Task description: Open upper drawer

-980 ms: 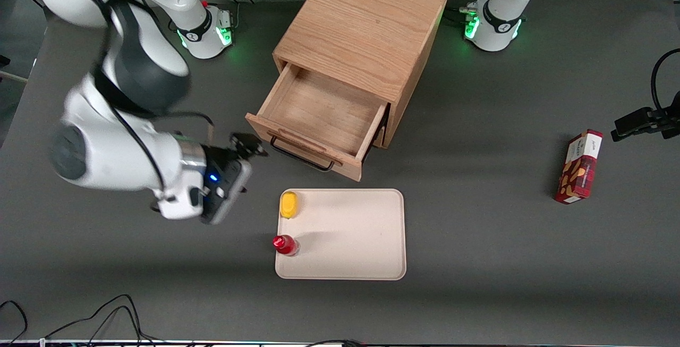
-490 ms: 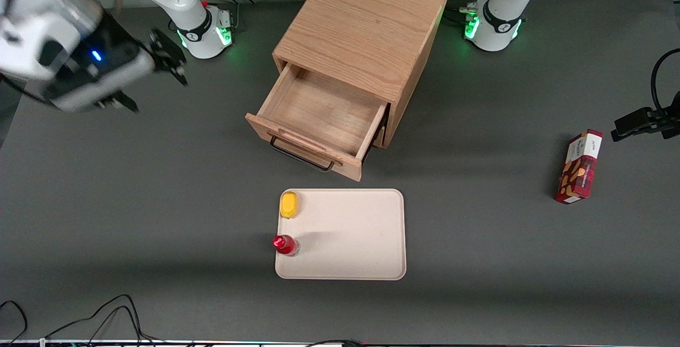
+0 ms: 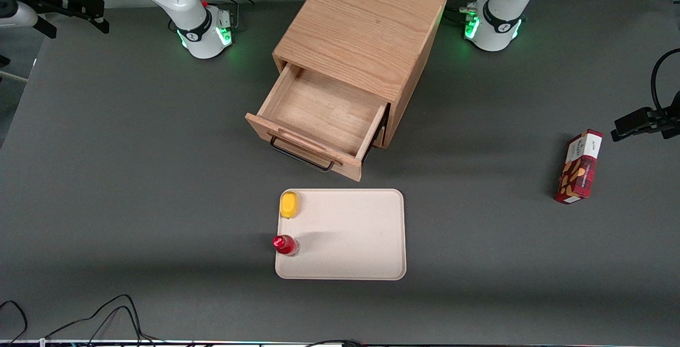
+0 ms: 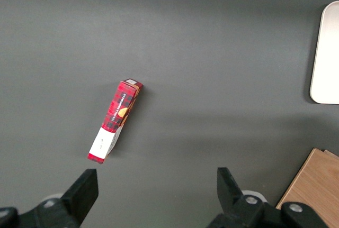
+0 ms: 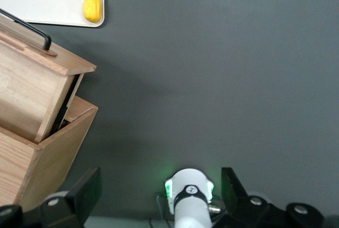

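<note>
The wooden cabinet (image 3: 361, 33) stands mid-table. Its upper drawer (image 3: 319, 116) is pulled far out and shows an empty oak floor; its black wire handle (image 3: 303, 157) faces the front camera. The drawer (image 5: 32, 85) and handle (image 5: 26, 27) also show in the right wrist view. My gripper (image 3: 79, 15) is open and empty, raised high at the working arm's end of the table, well away from the drawer and beside its own base (image 3: 204, 33). Its fingers (image 5: 85, 191) stand wide apart around the view of that base (image 5: 188, 196). The lower drawer is hidden under the upper one.
A beige tray (image 3: 361, 240) lies nearer the front camera than the drawer, with a yellow object (image 3: 289, 204) and a red-capped bottle (image 3: 285, 244) at its edge. A red box (image 3: 579, 166) lies toward the parked arm's end. Cables (image 3: 106, 315) trail along the table's front edge.
My gripper has moved from beside the drawer handle up and away to the working arm's end of the table near its base. The drawer has stayed pulled out.
</note>
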